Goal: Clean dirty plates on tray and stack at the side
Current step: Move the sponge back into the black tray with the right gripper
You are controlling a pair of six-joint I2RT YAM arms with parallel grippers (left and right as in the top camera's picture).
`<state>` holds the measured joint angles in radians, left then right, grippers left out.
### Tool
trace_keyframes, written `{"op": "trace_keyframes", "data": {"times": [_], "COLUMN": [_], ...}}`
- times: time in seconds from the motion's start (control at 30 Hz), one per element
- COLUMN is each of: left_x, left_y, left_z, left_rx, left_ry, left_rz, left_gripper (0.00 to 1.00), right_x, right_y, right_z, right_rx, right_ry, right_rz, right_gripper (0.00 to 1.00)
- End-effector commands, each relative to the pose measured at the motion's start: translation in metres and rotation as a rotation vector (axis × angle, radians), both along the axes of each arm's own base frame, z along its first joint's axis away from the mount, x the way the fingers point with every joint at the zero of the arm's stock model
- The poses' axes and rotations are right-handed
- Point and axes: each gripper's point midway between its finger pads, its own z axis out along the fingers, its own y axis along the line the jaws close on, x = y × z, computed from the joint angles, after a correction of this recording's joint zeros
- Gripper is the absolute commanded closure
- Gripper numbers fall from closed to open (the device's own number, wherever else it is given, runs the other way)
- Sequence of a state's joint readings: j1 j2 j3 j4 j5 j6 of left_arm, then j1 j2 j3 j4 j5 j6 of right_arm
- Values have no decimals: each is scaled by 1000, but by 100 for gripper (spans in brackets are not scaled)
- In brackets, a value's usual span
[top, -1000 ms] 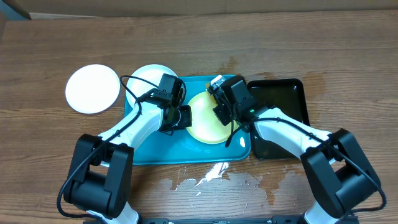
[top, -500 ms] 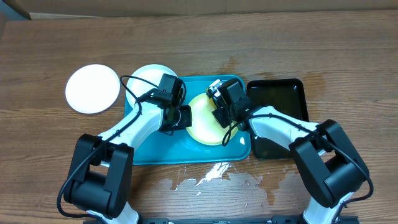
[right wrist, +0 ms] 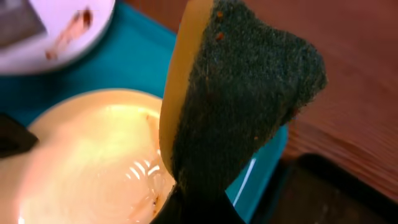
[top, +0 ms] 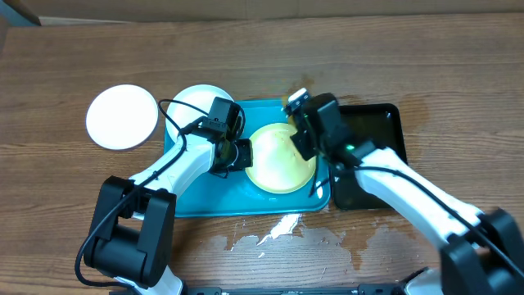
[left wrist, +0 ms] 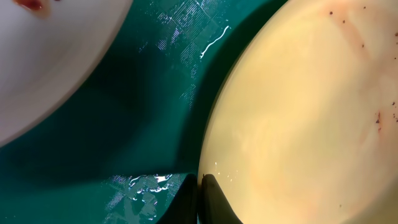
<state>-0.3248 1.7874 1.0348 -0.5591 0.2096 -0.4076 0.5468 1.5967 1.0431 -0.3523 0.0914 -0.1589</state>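
the left gripper (top: pixel 238 153) has its jaws pressed together on the left rim of the yellow-green plate (top: pixel 282 157), which lies in the right half of the turquoise tray (top: pixel 205 198); the left wrist view shows the dark tips right at that rim (left wrist: pixel 203 198), a grip that looks meant to keep the plate from sliding or spinning under scrubbing. the right gripper (top: pixel 301 111) pinches a sponge (right wrist: pixel 242 99) by its lower end, yellow foam to one side and green scouring face to the other, and holds it upright above the plate's far right edge, clear of the surface and not touching it. the plate is wet and glossy, with a few dark specks toward its right side (left wrist: pixel 379 115), so the scrubbing seems unfinished. the smeared white plate (top: pixel 195 102) sits partly over the tray's upper left corner, brown marks showing (right wrist: pixel 68 31), probably next in line. the lone white plate (top: pixel 123 116) rests on the counter (top: pixel 246 49) well to the left, likely the start of the stack. a black tray (top: pixel 372 135) lies just beside the turquoise one on the right, and spilled water (top: pixel 274 231) glistens in front of the tray.
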Motion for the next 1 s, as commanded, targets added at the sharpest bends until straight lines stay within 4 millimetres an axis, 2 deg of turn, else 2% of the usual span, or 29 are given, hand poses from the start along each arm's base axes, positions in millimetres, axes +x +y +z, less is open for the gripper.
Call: {"op": "trace_keyframes", "data": {"times": [0.0,0.13,0.23,0.47,0.57,0.6,0.63,0.7,0.77,0.83,0.97], "left_x": [-3,-3,-3,-3,-3,-3,-3,-3,-3,-3,-3], "left_y": [2,2,2,2,2,2,2,2,2,2,2], "left_z": [-8,-8,-8,-8,-8,-8,-8,-8,-8,-8,-8], "left_rx": [16,16,15,15,15,15,15,15,15,15,15], "left_ry": [24,24,24,23,24,24,24,24,24,24,24], "left_rz": [-29,-29,-29,-29,-28,-28,-28,-29,-29,-29,-29], "left_gripper": [96,96,96,96,96,96,96,96,95,95,94], "right_x": [11,3,-23,-68,-74,-74,-74,-70,-62,-52,-40], "right_y": [-42,-89,-118,-136,-137,-137,-137,-137,-138,-136,-141], "right_z": [22,0,-22,-56,-67,-69,-69,-68,-65,-62,-59], "right_rx": [51,80,84,73,72,72,73,78,83,103,92], "right_ry": [-13,134,306,511,523,520,518,500,465,426,367], "right_rz": [-193,-410,-534,-618,-615,-614,-614,-612,-616,-613,-632], "right_gripper": [96,96,96,96,95,90,78,43,25,19,18]}}
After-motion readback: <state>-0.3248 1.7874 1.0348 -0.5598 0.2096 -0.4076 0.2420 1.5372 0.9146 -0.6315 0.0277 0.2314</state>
